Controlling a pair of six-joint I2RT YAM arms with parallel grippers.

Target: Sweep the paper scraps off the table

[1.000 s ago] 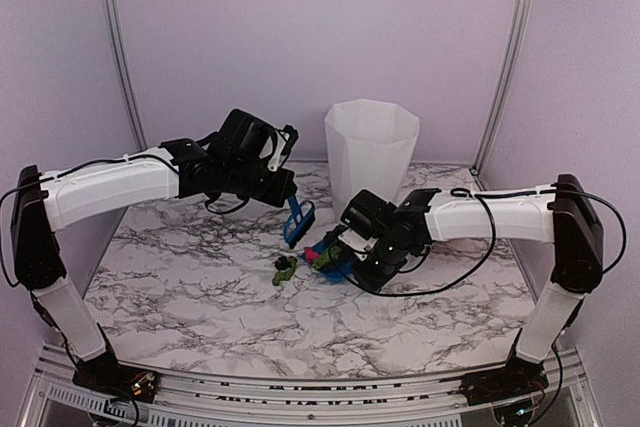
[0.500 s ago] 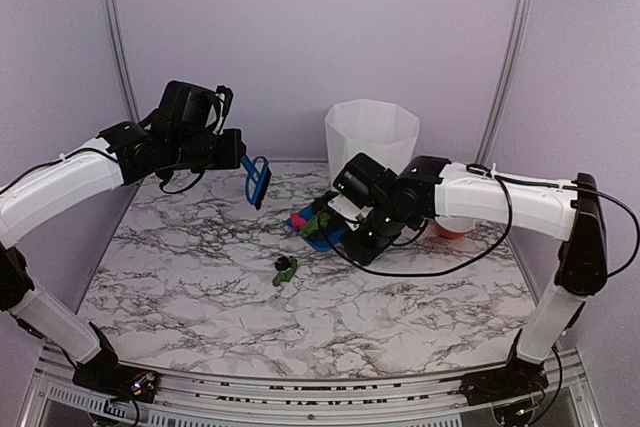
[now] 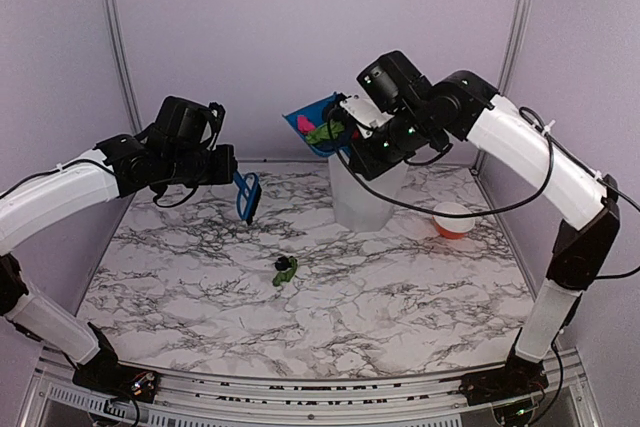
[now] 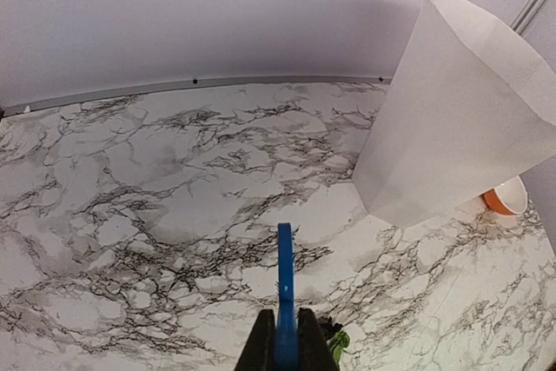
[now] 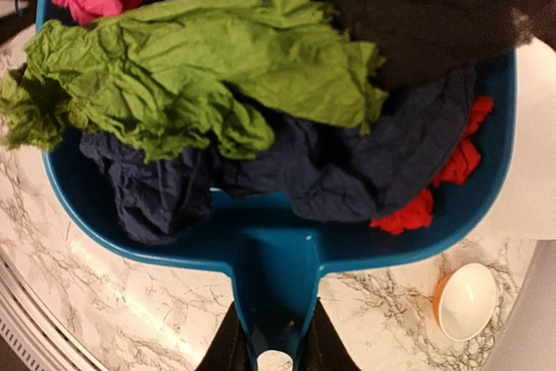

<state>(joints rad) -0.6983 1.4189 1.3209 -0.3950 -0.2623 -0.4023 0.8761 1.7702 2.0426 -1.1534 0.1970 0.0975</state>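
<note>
Right pincer (image 5: 274, 347) grips smooth blue dustpan (image 5: 280, 254) heaped with crumpled paper scraps (image 5: 217, 76).

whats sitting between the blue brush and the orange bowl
The white bin stands between the blue brush and the orange bowl. The rest of that stretch of table is bare. The top external view shows it.

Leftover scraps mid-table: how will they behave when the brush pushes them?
Crumpled leftover scraps look very light, so likely skid or scatter, not roll. Creased green scrap in the dustpan looks soft; these probably squash under the brush.
</note>
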